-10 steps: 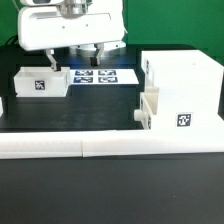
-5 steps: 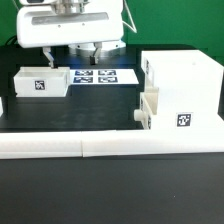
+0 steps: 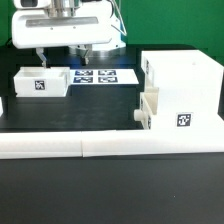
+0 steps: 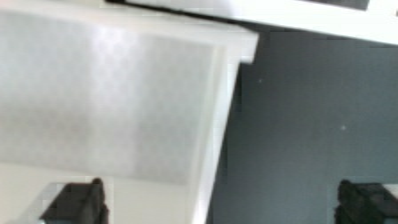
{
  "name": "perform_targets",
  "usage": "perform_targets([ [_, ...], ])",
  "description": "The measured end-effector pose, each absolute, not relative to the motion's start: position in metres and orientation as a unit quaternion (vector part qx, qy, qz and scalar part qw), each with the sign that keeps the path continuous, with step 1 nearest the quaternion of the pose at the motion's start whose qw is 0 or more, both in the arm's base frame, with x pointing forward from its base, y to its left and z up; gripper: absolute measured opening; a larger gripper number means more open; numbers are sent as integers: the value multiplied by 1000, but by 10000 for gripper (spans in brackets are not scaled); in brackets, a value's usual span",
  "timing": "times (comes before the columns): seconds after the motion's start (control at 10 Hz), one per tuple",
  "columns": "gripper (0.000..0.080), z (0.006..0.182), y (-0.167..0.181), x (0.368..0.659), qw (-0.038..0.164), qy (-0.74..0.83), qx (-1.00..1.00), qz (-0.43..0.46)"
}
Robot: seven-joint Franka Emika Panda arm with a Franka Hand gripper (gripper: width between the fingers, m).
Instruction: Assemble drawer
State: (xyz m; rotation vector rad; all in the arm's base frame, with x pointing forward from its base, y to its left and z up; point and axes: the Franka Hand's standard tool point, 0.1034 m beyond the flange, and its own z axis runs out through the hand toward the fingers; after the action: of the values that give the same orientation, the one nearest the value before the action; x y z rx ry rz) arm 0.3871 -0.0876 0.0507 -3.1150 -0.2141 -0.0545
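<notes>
The drawer's tall open-fronted housing (image 3: 185,85) stands at the exterior view's right, a tag on its side. One knobbed tray (image 3: 146,112) sits partly inside its front, knob pointing to the exterior view's left. The other tray (image 3: 42,82), with a tag on its wall, lies on the black table at the left. My gripper (image 3: 62,52) hovers above that tray's right end, open and empty. In the wrist view the gripper (image 4: 219,200) has its dark fingertips (image 4: 75,200) wide apart, one over the white tray (image 4: 107,100) and one over the dark table.
The marker board (image 3: 98,75) lies flat behind the tray, under the arm. A long low white barrier wall (image 3: 110,148) runs along the table's front. A white edge (image 4: 311,10) shows at the rim of the wrist view.
The gripper has lowered a little and shifted toward the exterior view's left, staying open. The trays and housing have not moved.
</notes>
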Motion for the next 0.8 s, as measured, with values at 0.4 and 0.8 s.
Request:
perform_targets([
  [0.4,649,50,-87,387,10,-61,-998,-17],
  [0.8,649,34,-83,379,10,-40,-999,-16],
])
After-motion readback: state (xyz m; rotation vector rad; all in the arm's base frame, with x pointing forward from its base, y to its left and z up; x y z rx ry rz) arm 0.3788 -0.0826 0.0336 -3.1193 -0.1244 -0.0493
